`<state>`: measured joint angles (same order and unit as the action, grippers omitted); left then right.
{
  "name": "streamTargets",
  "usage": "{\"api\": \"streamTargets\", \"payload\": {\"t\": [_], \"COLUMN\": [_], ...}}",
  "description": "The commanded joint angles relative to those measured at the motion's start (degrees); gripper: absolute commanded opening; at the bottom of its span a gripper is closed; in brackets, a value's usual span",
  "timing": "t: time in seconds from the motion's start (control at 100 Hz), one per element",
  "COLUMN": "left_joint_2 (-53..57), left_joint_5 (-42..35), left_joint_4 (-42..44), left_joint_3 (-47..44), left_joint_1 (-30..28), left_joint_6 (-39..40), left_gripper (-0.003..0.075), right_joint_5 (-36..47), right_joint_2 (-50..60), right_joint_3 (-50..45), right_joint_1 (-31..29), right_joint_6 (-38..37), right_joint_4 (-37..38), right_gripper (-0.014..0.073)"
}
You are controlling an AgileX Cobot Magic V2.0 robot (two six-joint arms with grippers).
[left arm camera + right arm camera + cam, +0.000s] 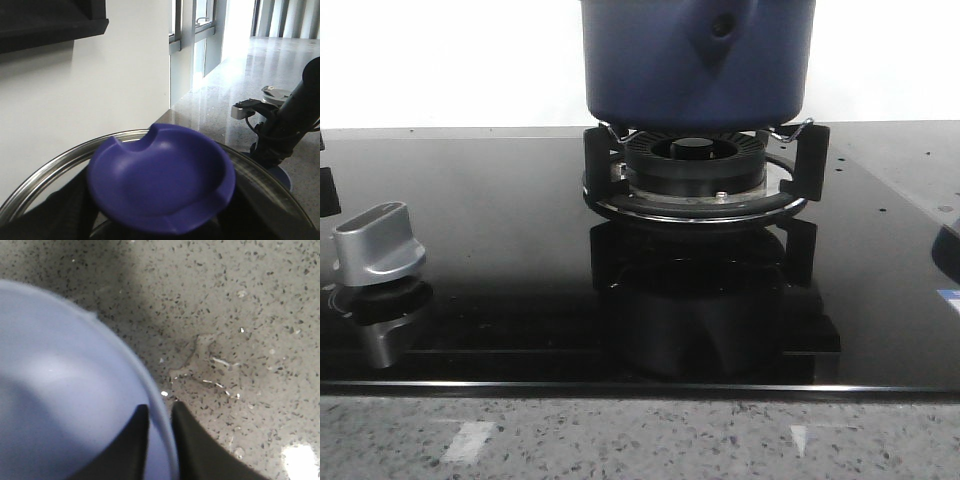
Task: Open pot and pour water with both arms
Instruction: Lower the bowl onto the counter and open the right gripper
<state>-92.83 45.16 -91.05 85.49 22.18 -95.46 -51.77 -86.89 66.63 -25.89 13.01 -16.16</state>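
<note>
The dark blue pot (695, 60) stands on the gas burner (695, 170); its handle stub with the round hole (722, 27) faces me, and its top is cut off by the frame. In the left wrist view the lid's blue knob (162, 175) and metal rim (60, 162) fill the lower frame, raised and tilted. My left gripper (160, 227) is under the knob, its fingers hidden, and holds the lid. My right gripper (160, 412) is shut on the rim of a light-blue bowl (60, 390), one finger inside and one outside.
The black glass hob (500, 200) has a silver control knob (378, 240) at the left. Speckled stone countertop (240, 315) lies beside the bowl. My right arm (295, 110) shows in the left wrist view. A white wall is behind the pot.
</note>
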Motion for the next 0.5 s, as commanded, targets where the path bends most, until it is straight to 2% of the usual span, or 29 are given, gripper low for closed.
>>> {"api": "streamTargets", "payload": {"t": [0.0,0.06,0.13,0.35,0.49], "left_joint_2": [2.49,2.49,2.49,1.9,0.01], "left_joint_5": [0.64,0.64,0.64,0.64,2.95], "left_joint_4": [-5.13,-5.13,-5.13,-5.13,-5.23], "left_joint_3": [2.37,2.37,2.37,2.37,2.37], "left_joint_1": [0.5,0.5,0.5,0.5,0.5], "left_joint_6": [-0.22,-0.22,-0.22,-0.22,-0.22], "left_gripper": [0.0355,0.0355,0.0355,0.0355,0.0355], "right_joint_5": [1.84,1.64,0.46,-3.34,-4.76], "right_joint_2": [1.85,1.96,2.61,6.96,10.22], "right_joint_3": [1.37,1.37,2.71,9.8,10.97], "right_joint_1": [-0.32,-0.32,-0.32,-0.32,-0.32], "right_joint_6": [-0.01,-0.01,-0.01,-0.01,-0.01], "right_joint_4": [-0.69,-0.69,-0.69,-1.24,-2.65], "right_gripper": [0.0243,0.031,0.0344,0.0345,0.0345]}}
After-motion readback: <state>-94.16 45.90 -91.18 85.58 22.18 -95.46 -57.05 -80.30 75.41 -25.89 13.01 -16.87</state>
